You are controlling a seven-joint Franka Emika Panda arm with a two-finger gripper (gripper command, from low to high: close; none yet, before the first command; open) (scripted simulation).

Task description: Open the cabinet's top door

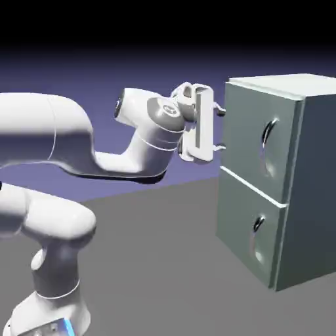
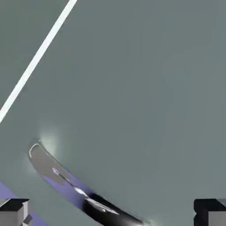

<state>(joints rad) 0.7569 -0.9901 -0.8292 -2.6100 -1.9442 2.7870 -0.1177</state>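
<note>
The pale grey-green cabinet (image 1: 316,190) stands at the exterior view's right with two stacked front doors. The top door (image 1: 246,131) carries a long curved silver handle (image 1: 267,140). My gripper (image 1: 221,130) is open, its two fingers spread one above the other. It hovers just in front of the top door, short of the handle and touching nothing. In the hand view the door panel (image 2: 145,97) fills the picture. The handle (image 2: 62,176) curves across the lower left, and both grey fingertips (image 2: 13,212) sit at the bottom corners with nothing between them.
The lower door (image 1: 243,226) has a shorter curved handle (image 1: 256,231) under the pale seam (image 1: 256,188) between the doors. A bright white line (image 2: 39,55) crosses the hand view's upper left. The grey floor (image 1: 164,262) stretches between the robot's base and the cabinet.
</note>
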